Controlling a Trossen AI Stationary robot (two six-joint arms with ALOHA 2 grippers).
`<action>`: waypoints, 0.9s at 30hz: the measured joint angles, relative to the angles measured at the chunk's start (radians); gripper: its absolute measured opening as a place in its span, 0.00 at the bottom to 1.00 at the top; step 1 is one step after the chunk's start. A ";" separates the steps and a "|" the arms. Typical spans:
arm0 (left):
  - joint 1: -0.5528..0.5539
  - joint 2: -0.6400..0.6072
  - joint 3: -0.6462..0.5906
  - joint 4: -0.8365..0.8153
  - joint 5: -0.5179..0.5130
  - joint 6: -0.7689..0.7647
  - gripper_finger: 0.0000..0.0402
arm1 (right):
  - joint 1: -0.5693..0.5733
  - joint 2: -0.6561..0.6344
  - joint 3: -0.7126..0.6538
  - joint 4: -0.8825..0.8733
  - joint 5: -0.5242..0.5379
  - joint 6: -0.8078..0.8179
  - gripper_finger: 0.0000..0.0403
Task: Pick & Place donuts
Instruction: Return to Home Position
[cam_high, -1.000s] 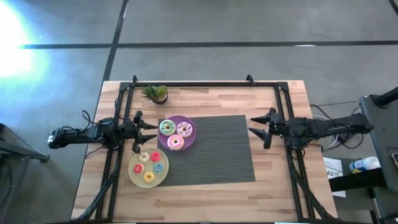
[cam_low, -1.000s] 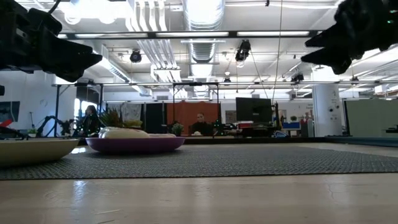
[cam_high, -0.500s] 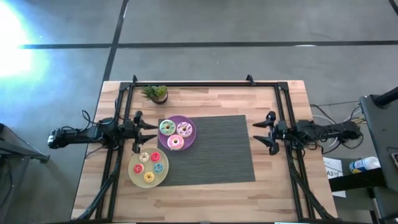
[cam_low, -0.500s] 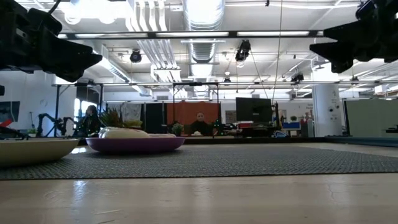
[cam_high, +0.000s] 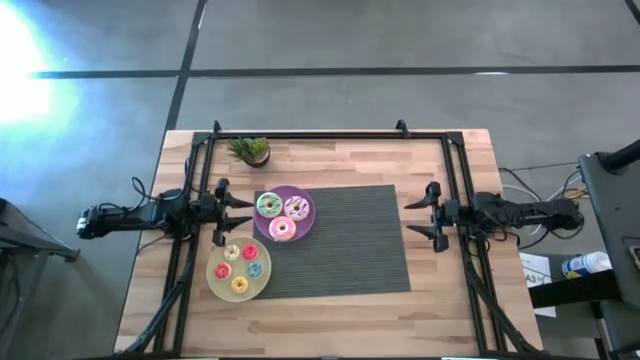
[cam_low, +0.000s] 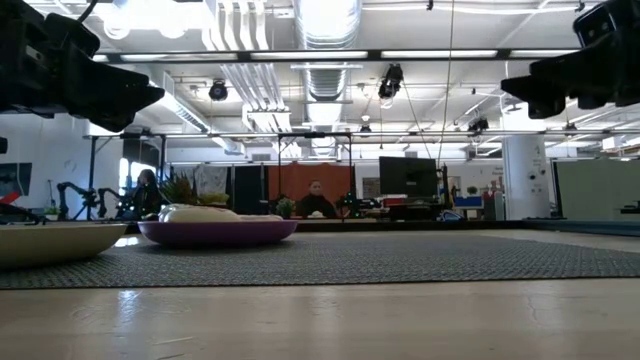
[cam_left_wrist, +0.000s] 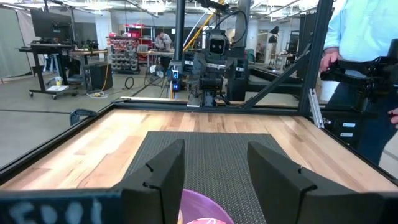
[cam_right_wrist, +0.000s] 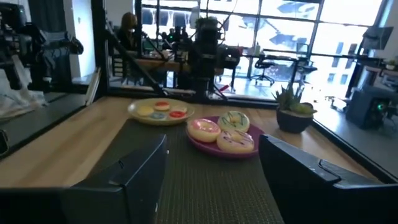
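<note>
Right wrist view shows three larger donuts (cam_right_wrist: 203, 129) on the purple plate (cam_right_wrist: 205, 146); low view shows mainly its rim. Left tool (cam_high: 245, 212) and right tool (cam_high: 410, 218) are spread. The right tool has shifted slightly toward the front of the table.

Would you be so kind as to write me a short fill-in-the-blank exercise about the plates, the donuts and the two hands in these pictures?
1. The purple plate holds ___ donuts.
2. The yellow plate holds the blue donut, while the pink donut lies on the ___ plate.
3. The left hand and the right hand are both ___ and hold nothing.

Missing words: three; purple; open.
</note>
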 joint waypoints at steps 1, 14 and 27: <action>0.000 0.000 0.000 0.000 0.000 0.000 0.37 | 0.000 0.002 0.000 0.000 -0.002 -0.009 0.62; 0.000 0.000 0.000 0.000 0.000 0.000 0.37 | 0.000 0.035 0.000 0.001 -0.002 -0.007 0.63; 0.000 0.000 0.000 0.000 0.000 0.000 0.37 | 0.000 0.035 0.000 0.001 -0.002 -0.004 0.63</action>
